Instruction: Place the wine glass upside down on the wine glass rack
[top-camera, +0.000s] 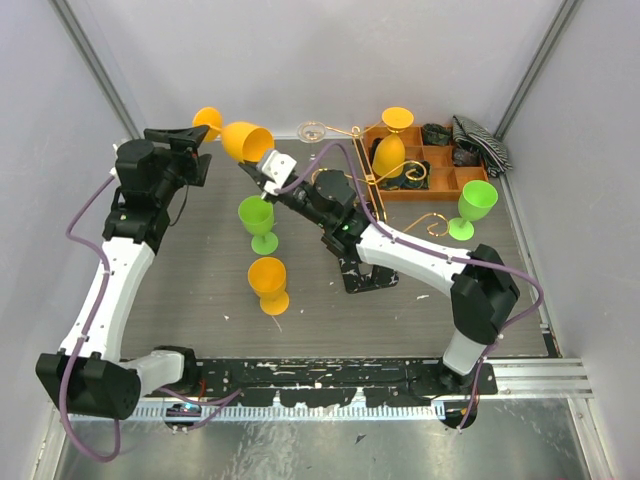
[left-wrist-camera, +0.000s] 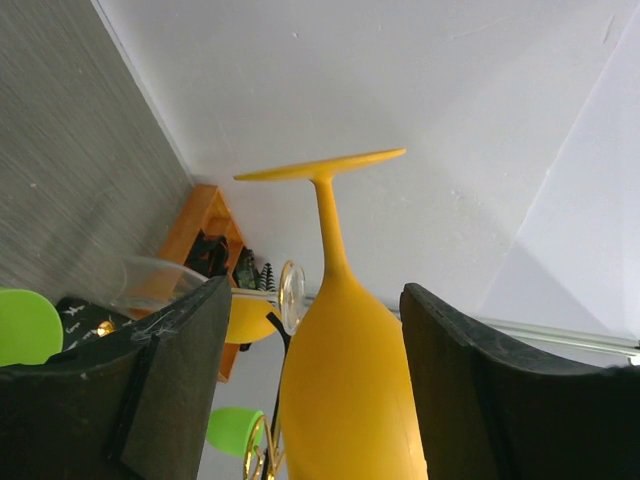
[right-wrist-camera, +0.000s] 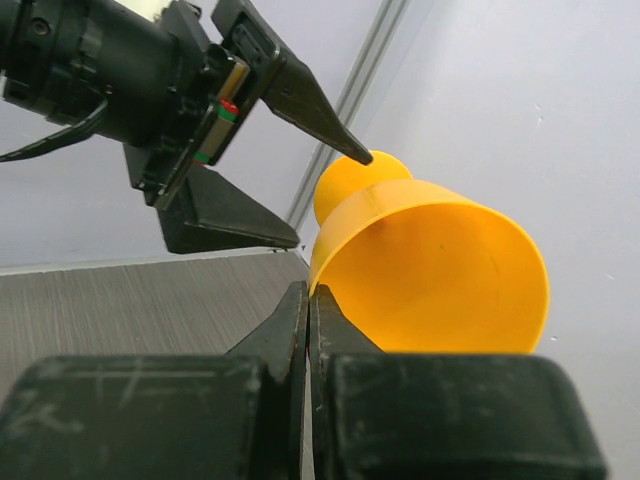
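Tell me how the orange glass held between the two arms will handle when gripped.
The orange glass looks like opaque moulded plastic, so it is probably light, stiff and not brittle. Its smooth tapering bowl may slide if the left gripper closes on it. The right gripper pinches only the thin rim, so the glass could pivot there.

The wine glass (top-camera: 245, 140) is held sideways at its rim by the right hand (top-camera: 264, 166); the left hand (top-camera: 199, 148) is near its stem.

Left arm (top-camera: 105, 290) and right arm (top-camera: 415, 255) are showing white shells, black joints and purple cables (top-camera: 72, 225); the left pincer (left-wrist-camera: 315, 300) is showing black wedge fingers (left-wrist-camera: 170, 390).
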